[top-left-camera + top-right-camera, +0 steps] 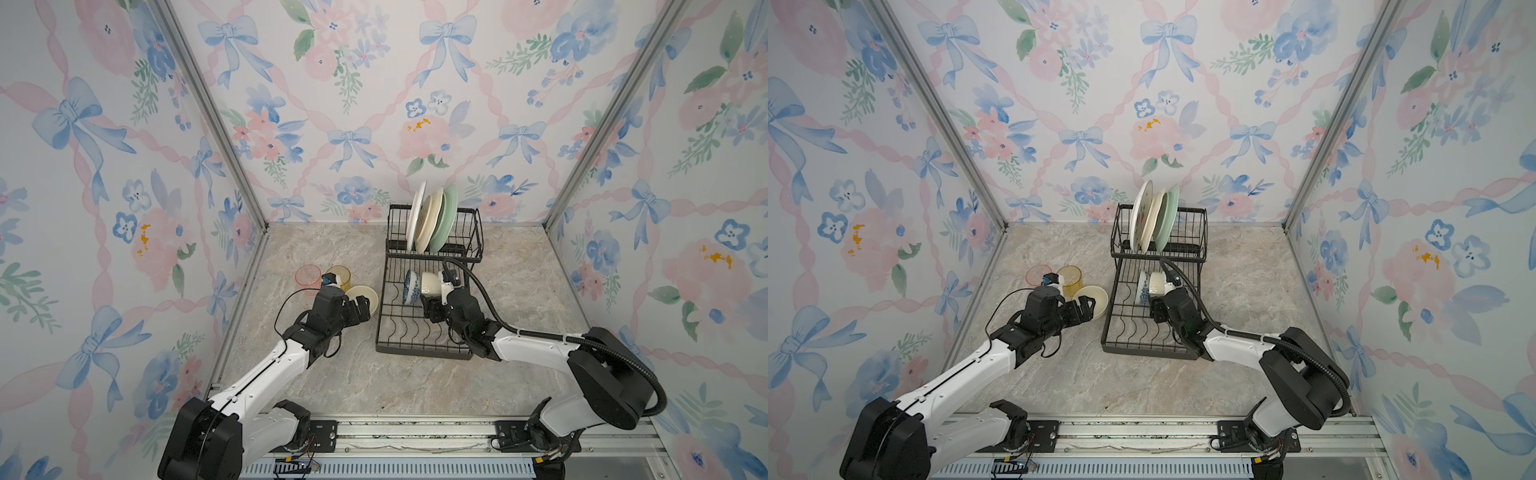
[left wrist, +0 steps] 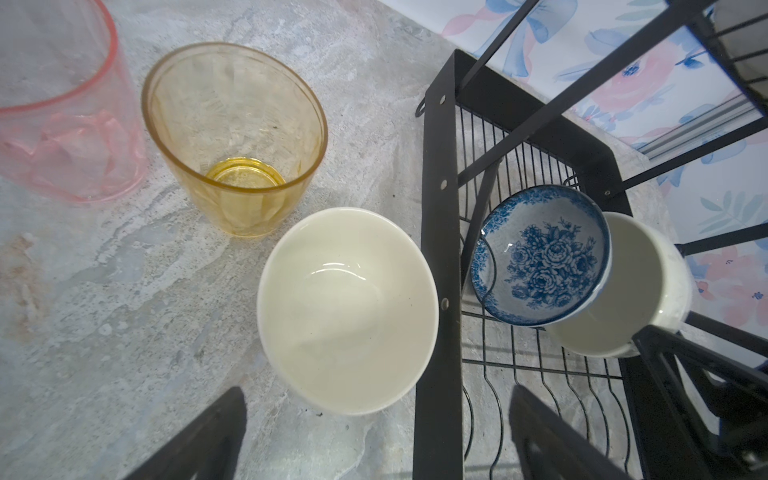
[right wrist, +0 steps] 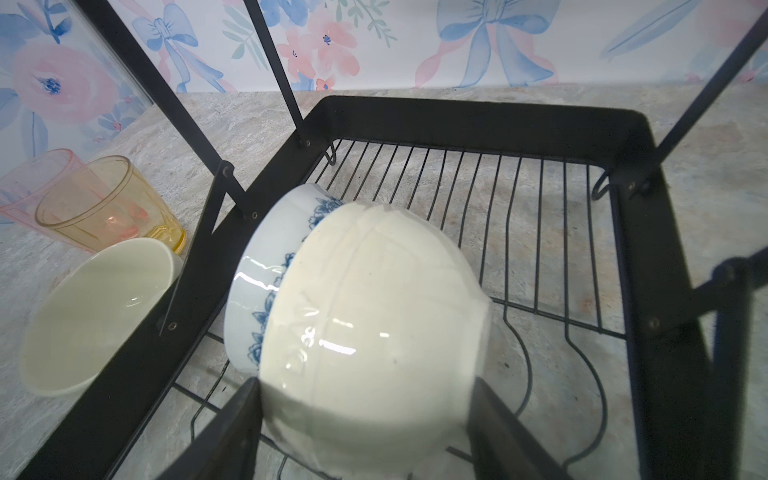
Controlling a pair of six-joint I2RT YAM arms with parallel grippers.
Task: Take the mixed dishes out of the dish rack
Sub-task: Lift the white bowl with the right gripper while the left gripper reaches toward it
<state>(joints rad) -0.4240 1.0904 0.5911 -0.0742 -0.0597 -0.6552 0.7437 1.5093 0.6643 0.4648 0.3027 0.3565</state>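
**Caller:** Two bowls sit in the lower tray of the dish rack (image 3: 478, 120). The right claw (image 3: 365, 390) has one, fingers pressed on either flank of the cream bowl (image 3: 374, 311), which lies on its side dead ahead.

**Analyst:** Its mouth faces away from that claw, against the blue-and-white bowl (image 3: 257, 266) just beyond. The lift probably wants to go up and back.

**Caller:** And the left claw (image 2: 376, 388)?

**Analyst:** Spread wide and empty, with the unloaded bowl (image 2: 345, 307) on the tabletop (image 2: 124, 332) right before it. The right arm is nearer.

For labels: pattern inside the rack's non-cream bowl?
Blue-and-white bowl: blue flowers on white; clearest in the left wrist view.
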